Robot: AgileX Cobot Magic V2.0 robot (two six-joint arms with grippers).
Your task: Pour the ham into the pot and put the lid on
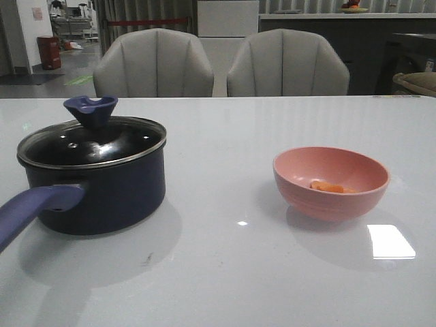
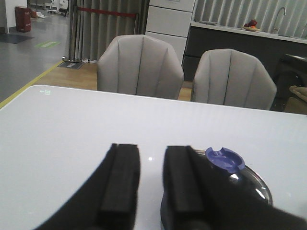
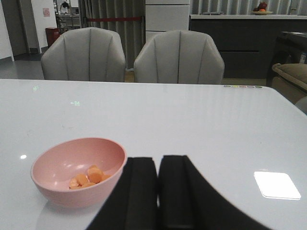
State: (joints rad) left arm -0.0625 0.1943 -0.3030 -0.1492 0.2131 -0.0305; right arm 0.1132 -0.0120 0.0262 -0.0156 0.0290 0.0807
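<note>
The dark navy pot [image 1: 109, 194] stands at the table's left, its purple-blue handle [image 1: 30, 210] pointing toward the near edge. The glass lid [image 1: 92, 144] sits on it with its blue knob [image 1: 90, 109] up. Ham chunks [image 1: 328, 186] lie in the pink bowl [image 1: 332, 180] at the right. Neither gripper shows in the front view. In the left wrist view my left gripper [image 2: 151, 148] is open and empty, beside the lid [image 2: 253, 184] and its knob [image 2: 224, 158]. My right gripper [image 3: 158, 159] is shut on nothing, next to the bowl [image 3: 72, 191] holding the ham [image 3: 87, 177].
Two grey chairs [image 1: 153, 65] [image 1: 287, 65] stand behind the table's far edge. The white tabletop [image 1: 225, 272] stretches between the pot and the bowl. A bright light reflection [image 1: 390, 241] lies on the table near the bowl.
</note>
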